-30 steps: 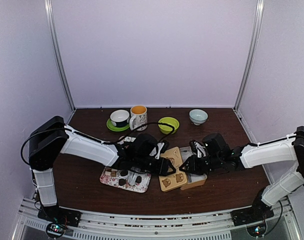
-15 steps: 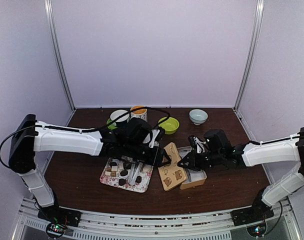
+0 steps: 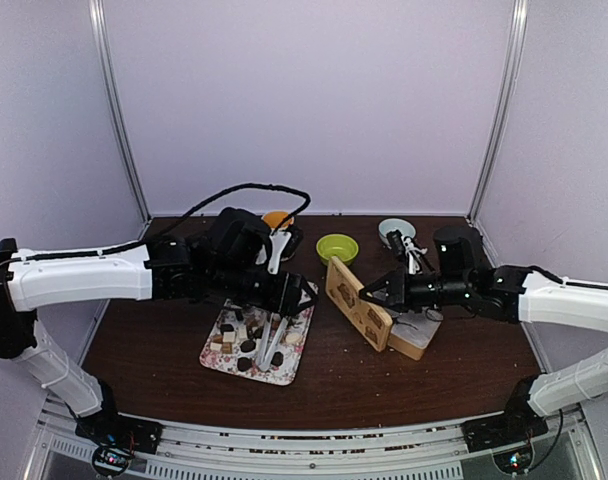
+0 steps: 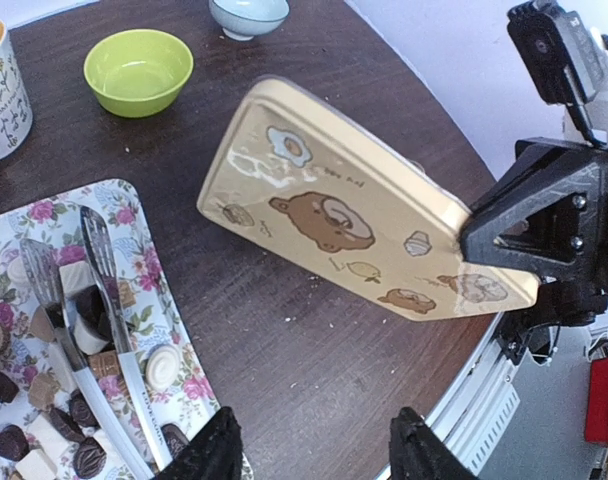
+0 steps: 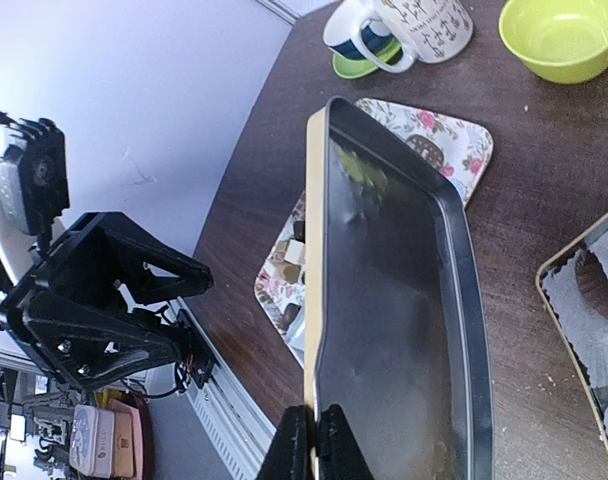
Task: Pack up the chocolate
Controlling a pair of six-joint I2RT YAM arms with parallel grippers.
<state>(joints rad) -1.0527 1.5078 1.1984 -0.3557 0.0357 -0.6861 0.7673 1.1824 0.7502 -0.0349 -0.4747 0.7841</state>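
Top view: the right pincer [image 3: 370, 294] is clamped on the tin lid [image 3: 356, 300], which tilts on edge beside the tin base [image 3: 416, 340]. The chocolate [image 3: 246, 346] lies on the floral tray [image 3: 209, 355] – best set the lid well aside (not over the tray)

Left wrist: the left pincer [image 4: 319, 452] stands apart, empty, near the tongs [image 4: 106, 290]

Right wrist: the base is cut off – only paper liners show

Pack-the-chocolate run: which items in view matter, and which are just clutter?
Job: small brown and white chocolate pieces, floral tray, metal tongs, tan bear-print tin lid, paper-lined tin base.
Clutter: lime-green bowl, pale blue bowl, flower-print mug, blue-and-white cup on green saucer.
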